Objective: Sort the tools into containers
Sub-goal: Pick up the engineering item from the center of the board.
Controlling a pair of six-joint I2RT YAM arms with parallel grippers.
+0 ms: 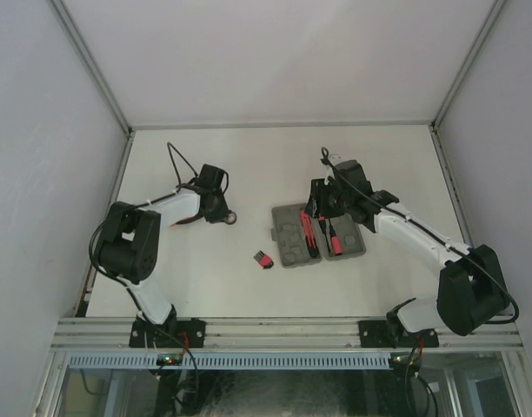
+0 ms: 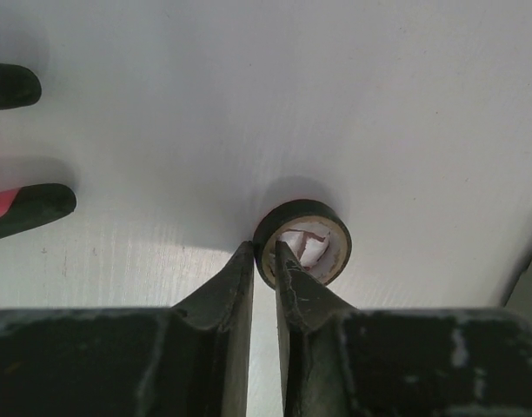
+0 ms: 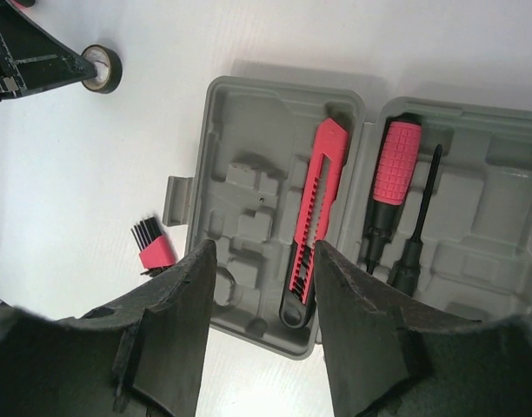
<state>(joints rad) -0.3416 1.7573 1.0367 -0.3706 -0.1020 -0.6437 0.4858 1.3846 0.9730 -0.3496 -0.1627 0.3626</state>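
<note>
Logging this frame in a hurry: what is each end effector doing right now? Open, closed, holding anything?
Left end effector: closed on the rim of the small black ring.
Right end effector: open, empty, above the grey tool case.

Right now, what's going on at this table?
The left gripper is shut on the wall of the small black ring, out on the table to the left of the grey tool case. The right gripper hovers open over the case, holding nothing. A red-black cutter and a red-handled screwdriver already lie in the case's recesses. The red-black hex key set lies on the table beside the case, not yet sorted.
</note>
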